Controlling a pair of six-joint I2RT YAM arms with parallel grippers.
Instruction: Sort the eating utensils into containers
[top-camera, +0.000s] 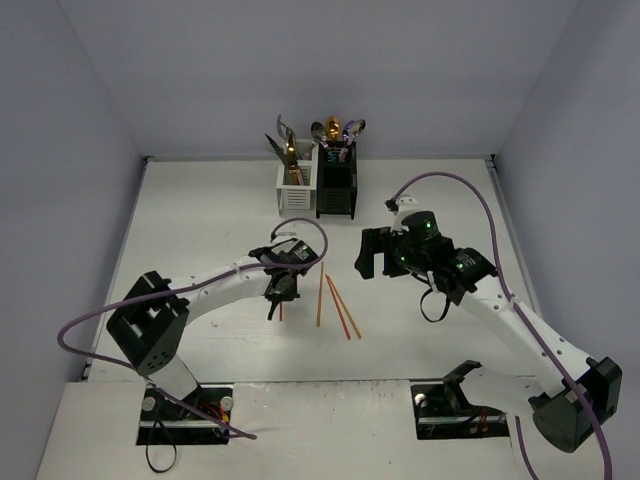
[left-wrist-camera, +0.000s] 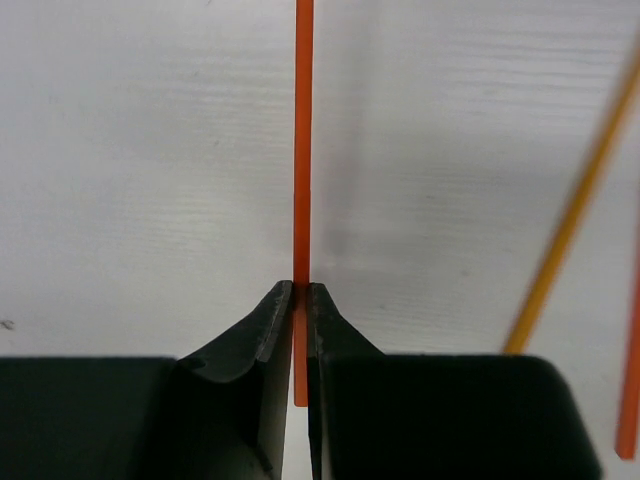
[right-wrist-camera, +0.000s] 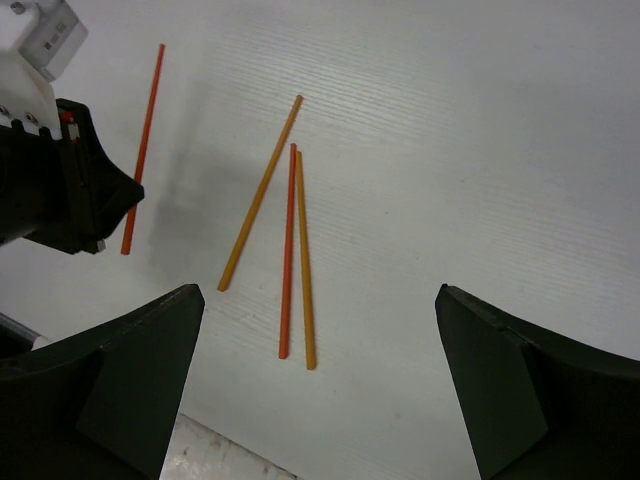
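My left gripper (top-camera: 278, 296) is shut on the near end of an orange-red chopstick (left-wrist-camera: 303, 150), which sticks out straight ahead of the closed fingertips (left-wrist-camera: 283, 296). The right wrist view shows that chopstick (right-wrist-camera: 143, 150) with its shadow offset on the table beside it. Three more chopsticks (top-camera: 340, 308) lie on the table just right of the left gripper; they also show in the right wrist view (right-wrist-camera: 288, 250). My right gripper (top-camera: 375, 252) is open and empty, above the table right of them. The white caddy (top-camera: 293, 186) and black caddy (top-camera: 337, 186) stand joined at the back.
Both caddies hold several spoons, forks and knives (top-camera: 330, 131) standing upright. The table's back wall is just behind them. A purple cable (top-camera: 300, 224) loops over the left arm. The table's near edge (right-wrist-camera: 215, 455) shows below the right gripper.
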